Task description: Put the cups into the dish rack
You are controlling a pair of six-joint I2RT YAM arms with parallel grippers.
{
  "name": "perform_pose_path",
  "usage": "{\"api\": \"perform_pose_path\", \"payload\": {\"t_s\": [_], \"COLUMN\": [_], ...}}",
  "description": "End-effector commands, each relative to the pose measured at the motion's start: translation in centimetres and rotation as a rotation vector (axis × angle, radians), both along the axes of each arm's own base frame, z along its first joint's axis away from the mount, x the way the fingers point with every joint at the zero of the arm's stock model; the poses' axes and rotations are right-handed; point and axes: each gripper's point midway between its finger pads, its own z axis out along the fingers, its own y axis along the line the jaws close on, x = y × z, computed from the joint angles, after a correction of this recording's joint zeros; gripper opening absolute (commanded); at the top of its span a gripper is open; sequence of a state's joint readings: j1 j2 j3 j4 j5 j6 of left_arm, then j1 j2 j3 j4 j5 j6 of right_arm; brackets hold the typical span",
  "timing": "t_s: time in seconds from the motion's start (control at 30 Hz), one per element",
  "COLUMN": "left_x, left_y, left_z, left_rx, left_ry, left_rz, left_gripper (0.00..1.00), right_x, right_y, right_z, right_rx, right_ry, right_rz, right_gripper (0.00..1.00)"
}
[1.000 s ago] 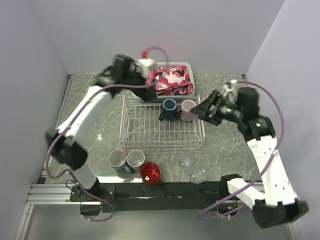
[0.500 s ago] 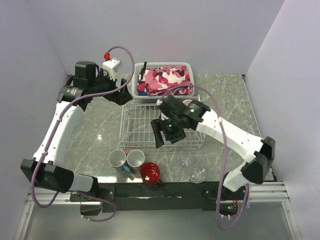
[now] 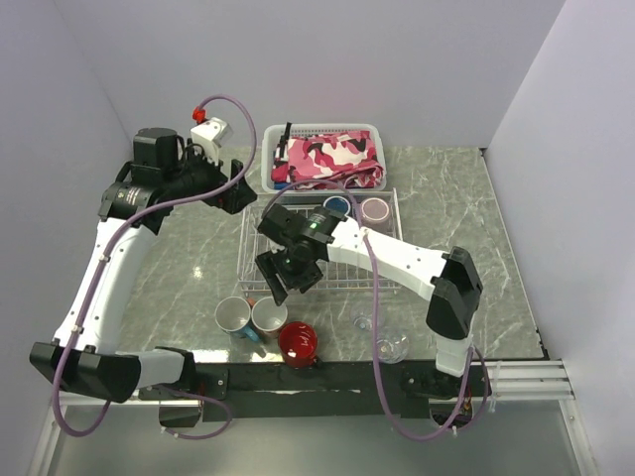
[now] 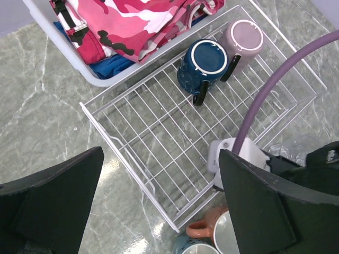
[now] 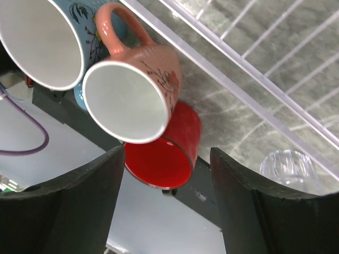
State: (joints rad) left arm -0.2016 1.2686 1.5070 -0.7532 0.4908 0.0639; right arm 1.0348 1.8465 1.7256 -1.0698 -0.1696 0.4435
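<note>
Surface: grey-green veined stone-look table top (image 3: 189,258), glossy, with a patch of glare just outside the dish rack's left side in your left wrist view. Room: plain pale lilac walls (image 3: 298,59) close off the table on the far, left and right sides. The dish rack (image 3: 256,228) sits mid-table. At its far side, just beside it, is a white slotted basket (image 3: 317,130) holding pink camouflage cloth (image 3: 332,159). Inside the rack, at the far right corner, are the navy mug (image 3: 336,206) and mauve mug (image 3: 375,209), side by side and apparently mouth down. The rest of the grid is bare. Outside the rack, just off its near left corner, the teal mug (image 3: 233,315) and terracotta mug (image 3: 269,315) touch each other. The red mug (image 3: 298,342) lies beside them, farther from the rack. Two clear glasses (image 3: 367,319) (image 3: 391,347) stand off the rack's near right side. Your left gripper (image 3: 236,188) hangs above the rack's far left corner, fingers spread wide, holding nothing. Your right gripper (image 3: 281,280) hovers over the rack's near rail, above the terracotta mug, fingers apart with nothing between them.
</note>
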Motion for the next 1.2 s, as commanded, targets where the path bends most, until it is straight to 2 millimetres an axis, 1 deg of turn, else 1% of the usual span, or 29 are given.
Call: {"api": "perform_pose_path", "payload": {"t_s": [0.0, 0.2, 0.33, 0.37, 0.47, 0.63, 0.77, 0.97, 1.03, 1.07, 1.17], "left_x": [-0.3, -0.3, -0.2, -0.3, -0.5, -0.7, -0.9, -0.7, -0.9, -0.9, -0.8], "left_y": [0.6, 0.6, 0.5, 0.5, 0.5, 0.7, 1.0, 1.6, 1.6, 1.6, 1.6], "left_z": [0.1, -0.2, 0.5, 0.7, 1.2, 1.3, 1.3, 2.0, 2.3, 2.3, 2.0], "left_rx": [0.004, 0.000, -0.013, -0.019, -0.026, -0.025, -0.021, -0.031, -0.034, -0.034, -0.032], "left_ry": [-0.012, -0.006, -0.006, -0.007, -0.014, -0.016, -0.024, -0.058, -0.064, -0.065, -0.059], "left_rz": [0.021, 0.024, 0.024, 0.024, 0.025, 0.034, 0.045, 0.083, 0.082, 0.080, 0.082], "left_gripper": [0.97, 0.96, 0.96, 0.96, 0.97, 0.96, 0.97, 0.96, 0.96, 0.96, 0.96], "right_x": [0.7, 1.1, 0.9, 0.8, 0.9, 1.1, 0.7, -0.4, -1.0, -1.1, -0.9], "right_y": [1.8, 2.6, 2.7, 2.4, 2.3, 2.5, 2.7, 3.6, 3.5, 3.6, 3.2], "right_z": [0.4, -1.8, -3.4, -4.1, -5.2, -6.4, -7.4, -9.0, -9.3, -9.2, -8.3], "right_rx": [0.060, 0.045, 0.018, 0.005, -0.014, -0.037, -0.054, -0.079, -0.102, -0.103, -0.103], "right_ry": [-0.050, -0.041, -0.040, -0.034, -0.035, -0.042, -0.042, -0.040, -0.040, -0.044, -0.067], "right_rz": [0.031, 0.034, 0.045, 0.043, 0.047, 0.057, 0.073, 0.121, 0.139, 0.143, 0.137], "right_gripper": [0.72, 0.68, 0.66, 0.65, 0.65, 0.62, 0.58, 0.49, 0.43, 0.39, 0.32]}}
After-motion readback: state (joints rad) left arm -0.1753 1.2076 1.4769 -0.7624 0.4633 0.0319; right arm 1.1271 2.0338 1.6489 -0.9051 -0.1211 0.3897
